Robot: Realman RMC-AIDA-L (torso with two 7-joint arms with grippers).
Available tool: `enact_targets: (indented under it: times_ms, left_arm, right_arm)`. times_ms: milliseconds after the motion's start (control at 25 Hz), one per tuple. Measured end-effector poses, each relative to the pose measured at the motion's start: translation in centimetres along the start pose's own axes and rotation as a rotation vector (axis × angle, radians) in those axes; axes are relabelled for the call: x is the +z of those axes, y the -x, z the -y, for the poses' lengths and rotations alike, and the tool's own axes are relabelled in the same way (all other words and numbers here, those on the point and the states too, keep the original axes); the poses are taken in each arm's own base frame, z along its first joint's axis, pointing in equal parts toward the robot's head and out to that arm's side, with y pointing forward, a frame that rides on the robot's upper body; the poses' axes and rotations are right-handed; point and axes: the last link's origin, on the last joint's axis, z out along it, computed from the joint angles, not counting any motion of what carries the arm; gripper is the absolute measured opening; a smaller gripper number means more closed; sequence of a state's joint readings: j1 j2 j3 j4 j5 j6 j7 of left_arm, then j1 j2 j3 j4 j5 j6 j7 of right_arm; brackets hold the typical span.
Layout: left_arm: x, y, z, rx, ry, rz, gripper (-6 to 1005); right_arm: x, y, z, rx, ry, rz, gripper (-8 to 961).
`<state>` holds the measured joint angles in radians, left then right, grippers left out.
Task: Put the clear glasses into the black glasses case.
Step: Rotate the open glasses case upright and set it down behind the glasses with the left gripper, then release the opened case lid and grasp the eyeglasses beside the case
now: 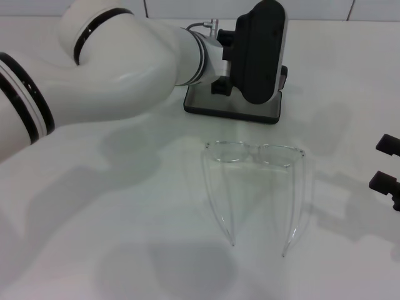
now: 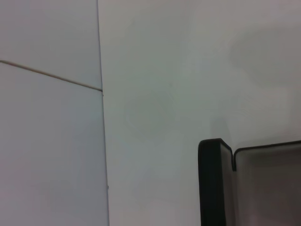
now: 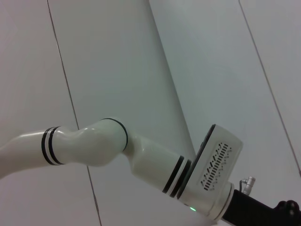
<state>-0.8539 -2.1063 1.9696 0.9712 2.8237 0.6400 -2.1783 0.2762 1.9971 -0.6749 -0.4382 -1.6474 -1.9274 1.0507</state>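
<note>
Left gripper [image 1: 259,53] over black glasses case [image 1: 232,107] toward table [image 1: 112,250] far edge; fingers hidden, state cannot tell. Clear glasses [image 1: 256,187] mid-table, unfolded, temples toward near edge. Right gripper [image 1: 387,172] at right edge, fingers apart.

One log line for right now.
left hand: over black case | case: open | clear glasses: on table, unfolded, untouched | right hand: idle at table's right edge
</note>
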Motion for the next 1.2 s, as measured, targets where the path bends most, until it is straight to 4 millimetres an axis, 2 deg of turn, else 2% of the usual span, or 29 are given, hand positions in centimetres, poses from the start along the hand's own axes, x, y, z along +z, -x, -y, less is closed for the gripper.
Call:
enact_targets:
  times_ms: [200, 440, 960, 1080, 1200]
  left_arm:
    - [0.0, 0.0, -0.1, -0.003, 0.007, 0.001, 205]
    - [-0.4, -1.4, -0.4, -0.031, 0.007, -0.027, 154]
    - [-1.1, -2.4, -0.5, -0.087, 0.016, -0.036, 108]
    - [-2.3, -3.0, 0.2, -0.110, -0.014, -0.074, 108]
    - [-3.6, -2.1, 2.1, -0.185, -0.090, -0.109, 108]
  right_arm:
    - [0.0, 0.0, 0.0, 0.000, -0.001, 0.001, 721]
    - [-0.4, 0.1, 0.2, -0.002, -0.023, 0.007, 721]
    - [-2.0, 0.4, 0.1, -0.005, -0.063, 0.013, 721]
    - [-2.2, 0.3, 0.0, -0.002, -0.066, 0.009, 721]
    - [-2.2, 0.1, 0.0, 0.001, -0.069, 0.008, 721]
